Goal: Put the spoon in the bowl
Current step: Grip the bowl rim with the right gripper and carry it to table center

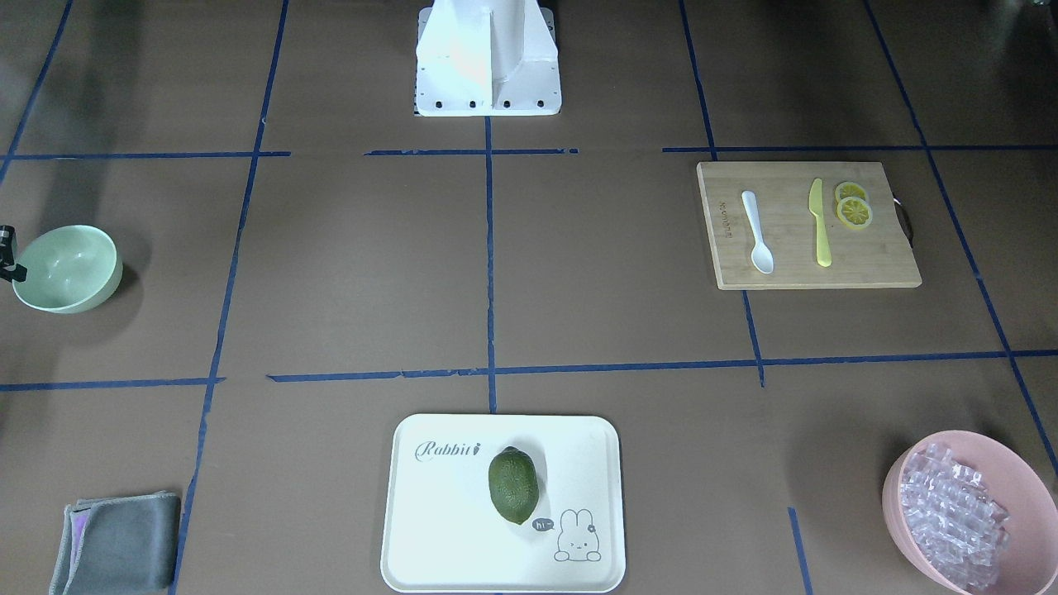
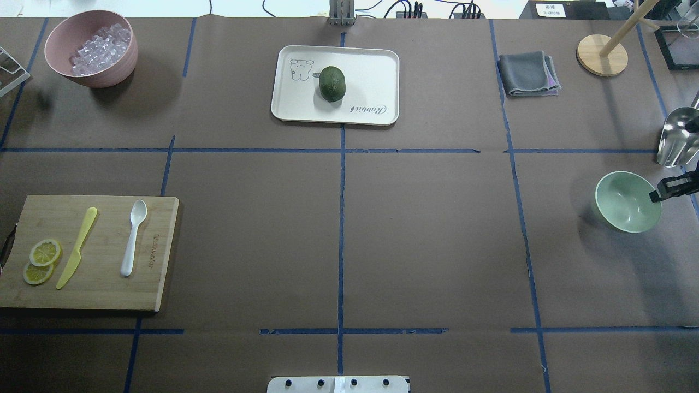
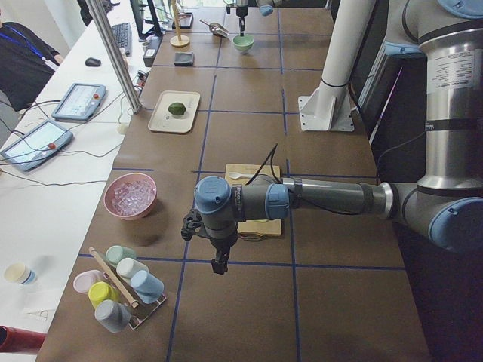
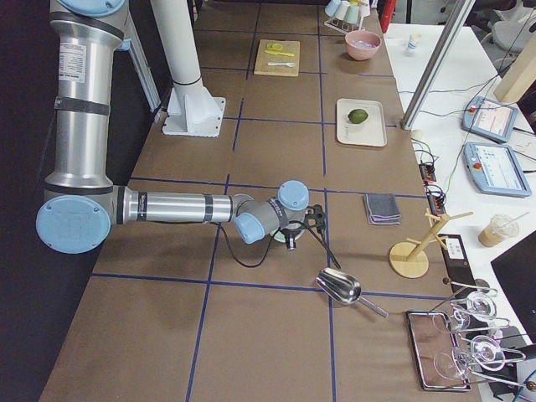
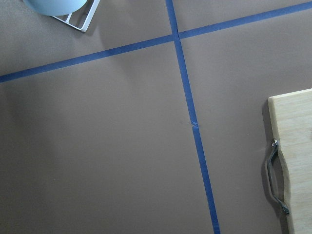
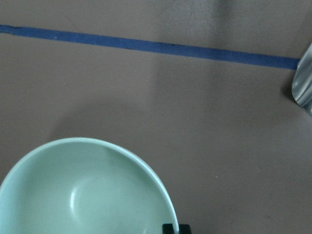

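Note:
The white spoon (image 1: pixel 758 234) lies on a wooden cutting board (image 1: pixel 876 260), next to a yellow-green knife (image 1: pixel 820 223); it also shows in the overhead view (image 2: pixel 134 237). The mint-green bowl (image 1: pixel 66 268) stands upright and empty at the table's far right end in the overhead view (image 2: pixel 627 201). My right gripper (image 2: pixel 655 195) is at the bowl's right rim, with its fingertips (image 6: pixel 175 228) close together on the rim (image 6: pixel 146 170). My left gripper (image 3: pixel 219 264) hangs above the table just beyond the board's handle end (image 5: pixel 275 175), and I cannot tell whether it is open or shut.
Two lemon slices (image 1: pixel 853 207) lie on the board. A white tray (image 1: pixel 438 512) holds a green fruit (image 1: pixel 512 485). A pink bowl (image 2: pixel 93 76) holds ice-like pieces. A grey cloth (image 2: pixel 527 73), a metal scoop (image 2: pixel 677 136) and a wooden stand (image 2: pixel 600 54) are near the mint bowl.

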`<state>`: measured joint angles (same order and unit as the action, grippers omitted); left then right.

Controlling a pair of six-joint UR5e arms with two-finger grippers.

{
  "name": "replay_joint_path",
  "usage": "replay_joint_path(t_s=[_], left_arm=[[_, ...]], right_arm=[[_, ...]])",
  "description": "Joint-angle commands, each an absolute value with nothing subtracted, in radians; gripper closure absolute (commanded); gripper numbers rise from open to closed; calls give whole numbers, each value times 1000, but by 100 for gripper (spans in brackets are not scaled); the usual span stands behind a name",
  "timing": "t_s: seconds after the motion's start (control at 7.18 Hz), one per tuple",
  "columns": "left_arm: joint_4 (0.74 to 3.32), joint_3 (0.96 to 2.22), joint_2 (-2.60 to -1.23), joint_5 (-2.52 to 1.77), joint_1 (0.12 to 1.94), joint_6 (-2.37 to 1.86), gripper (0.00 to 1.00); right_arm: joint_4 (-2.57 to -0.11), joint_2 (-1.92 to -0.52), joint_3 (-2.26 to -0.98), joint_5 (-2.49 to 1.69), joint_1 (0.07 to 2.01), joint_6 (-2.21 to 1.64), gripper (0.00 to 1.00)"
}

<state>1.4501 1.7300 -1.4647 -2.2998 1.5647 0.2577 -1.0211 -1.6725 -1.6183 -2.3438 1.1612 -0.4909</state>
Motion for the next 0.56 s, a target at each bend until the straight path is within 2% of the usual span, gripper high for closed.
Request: replay_joint_path(t_s=[0.0,0.14,0.42], left_arm=[[1450,1732,-1463,-2301,1565,258,0],[1450,1730,-1463,-2301,1565,258,0],[1451,1730,-1463,-2301,1565,258,0]], right_arm=[[-1066,-1617,-1702,-2347,1148,-642,100],[-1148,-1552,-1756,-2344,1112,-725,100],[-1328,-1336,-1821,-2289,989,-985,100]])
